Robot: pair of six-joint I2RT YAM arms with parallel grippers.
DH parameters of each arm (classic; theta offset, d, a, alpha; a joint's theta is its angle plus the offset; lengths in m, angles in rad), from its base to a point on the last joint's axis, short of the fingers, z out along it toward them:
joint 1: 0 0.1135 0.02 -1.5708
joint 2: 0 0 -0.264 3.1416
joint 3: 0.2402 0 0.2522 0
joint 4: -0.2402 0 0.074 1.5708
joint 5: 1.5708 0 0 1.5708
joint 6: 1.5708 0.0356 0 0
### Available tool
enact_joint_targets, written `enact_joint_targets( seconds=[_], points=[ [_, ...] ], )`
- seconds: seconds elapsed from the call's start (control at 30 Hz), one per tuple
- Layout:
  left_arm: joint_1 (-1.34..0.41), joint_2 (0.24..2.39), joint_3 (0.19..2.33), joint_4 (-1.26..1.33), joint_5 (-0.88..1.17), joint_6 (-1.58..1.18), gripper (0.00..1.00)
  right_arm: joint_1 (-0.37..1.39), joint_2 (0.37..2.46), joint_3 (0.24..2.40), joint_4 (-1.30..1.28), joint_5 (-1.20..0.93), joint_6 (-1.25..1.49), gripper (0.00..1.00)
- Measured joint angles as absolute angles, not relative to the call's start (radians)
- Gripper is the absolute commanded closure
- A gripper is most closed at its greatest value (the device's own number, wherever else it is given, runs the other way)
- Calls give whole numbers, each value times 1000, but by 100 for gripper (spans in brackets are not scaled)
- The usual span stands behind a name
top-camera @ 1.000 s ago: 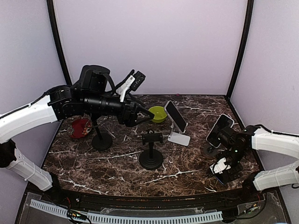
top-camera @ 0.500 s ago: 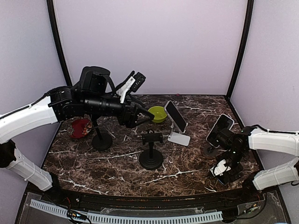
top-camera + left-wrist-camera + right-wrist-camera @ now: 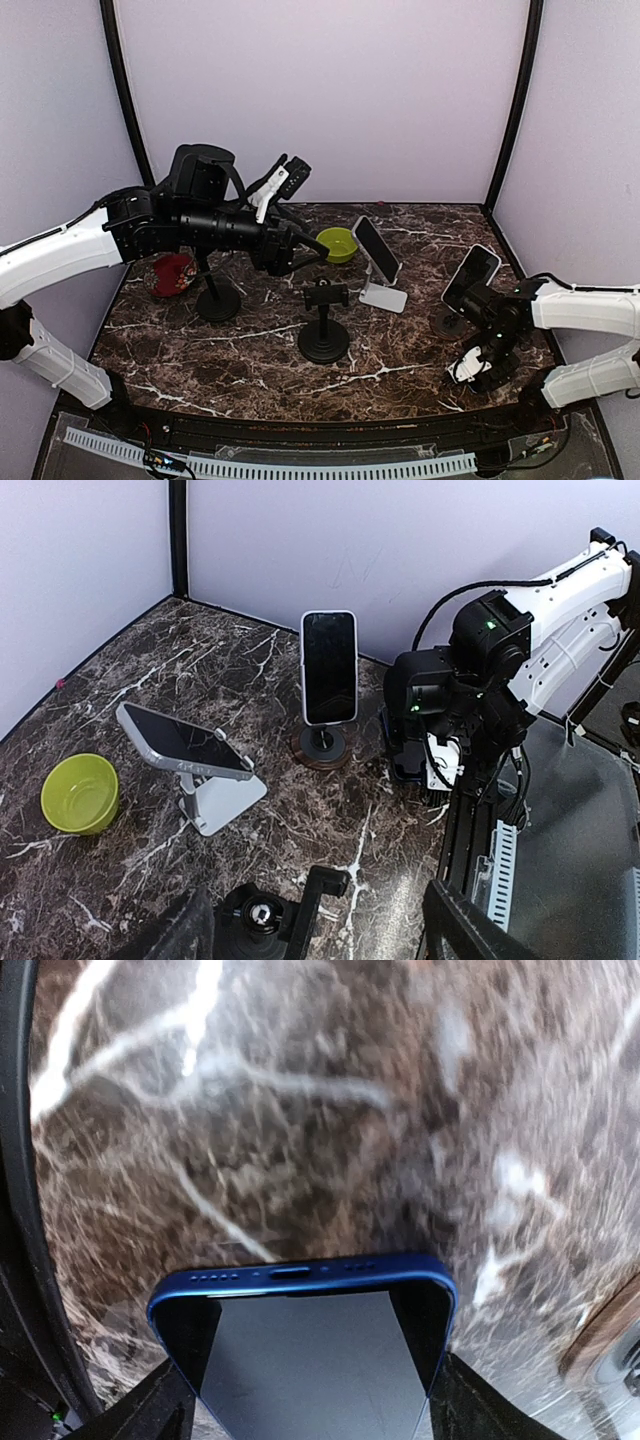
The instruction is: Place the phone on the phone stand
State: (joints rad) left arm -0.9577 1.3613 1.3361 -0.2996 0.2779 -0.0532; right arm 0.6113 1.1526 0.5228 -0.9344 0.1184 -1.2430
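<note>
Pickup step: the right gripper (image 3: 472,368) has its jaws closing around the blue phone (image 3: 300,1360), low over the tabletop (image 3: 400,350), well right of the empty black stand (image 3: 323,335). Next, lift and carry it there. The left gripper (image 3: 308,250) has its jaws spread.

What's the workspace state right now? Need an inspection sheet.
Surface: dark marble table, white veins.
Job's things: blue phone between right gripper's jaws; black clamp stand mid-table, empty.
Clutter: angled phone on white stand; upright phone on round-base stand; green bowl; red object; second black stand.
Grippers: left gripper open, empty, raised; right gripper closing around blue phone, low over table.
Cables: black cable looped at left wrist.
Surroundings: lilac walls, black corner posts.
</note>
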Motion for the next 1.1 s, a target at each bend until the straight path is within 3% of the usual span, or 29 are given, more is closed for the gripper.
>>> enact_joint_targets(
  seconds=[0.27,0.57,0.67,0.7,0.73,0.77,0.97,1.1],
  points=[
    [-958,1348,1327,-294,266,-37,26,939,1322,642,-907,110,-1108,29],
    [-958,1228,1274,-297,239,-33,24,1329,1666,989,-817,130,-1039,33],
    [-958,1189,1274,-319,217,-33,24,1390,1750,1055,-825,167,-1060,26],
    [-958,1181,1274,-327,213,-33,23,1396,1762,1070,-838,171,-1065,18],
    [-958,1176,1274,-340,208,-35,23,1399,1774,1082,-849,178,-1072,3],
    [-958,1174,1274,-353,204,-37,23,1399,1777,1087,-854,180,-1073,1],
    [-958,1202,1274,-429,204,-61,25,1384,1745,1067,-846,159,-1056,0],
    [-970,1211,1271,-491,205,-83,25,1326,1615,1004,-879,81,-1010,0]
  ],
)
